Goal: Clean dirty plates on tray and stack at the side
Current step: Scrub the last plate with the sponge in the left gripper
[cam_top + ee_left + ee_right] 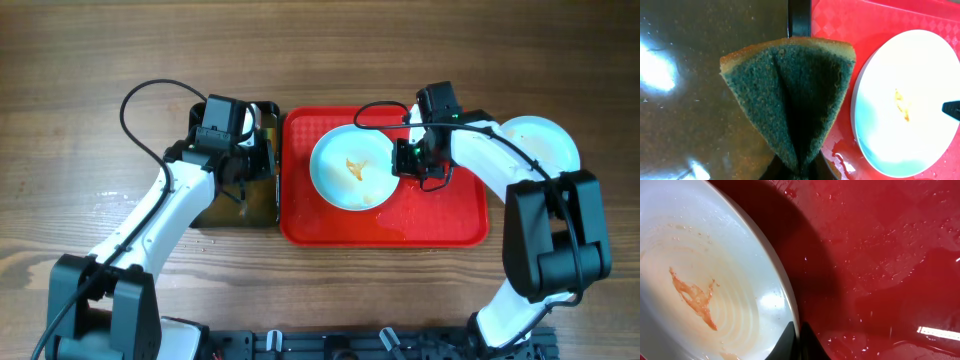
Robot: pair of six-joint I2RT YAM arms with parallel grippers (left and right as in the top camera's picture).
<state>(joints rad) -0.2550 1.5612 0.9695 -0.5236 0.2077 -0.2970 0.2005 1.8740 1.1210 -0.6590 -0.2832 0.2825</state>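
The right gripper (799, 341) has its fingers clenched on the right rim of the orange-smeared plate (350, 168), which lies in the left half of the red tray (450, 215). The left gripper (800, 172) pinches a folded green sponge (790, 100) above the black water tub (255, 205), just left of the tray.

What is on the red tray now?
One plate with an orange smear, its rim gripped by the right end effector, and water beads on the tray. Anything under the plate is hidden.

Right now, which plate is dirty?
The plate on the red tray, orange smear at its centre; the plate on the table beside it shows none.
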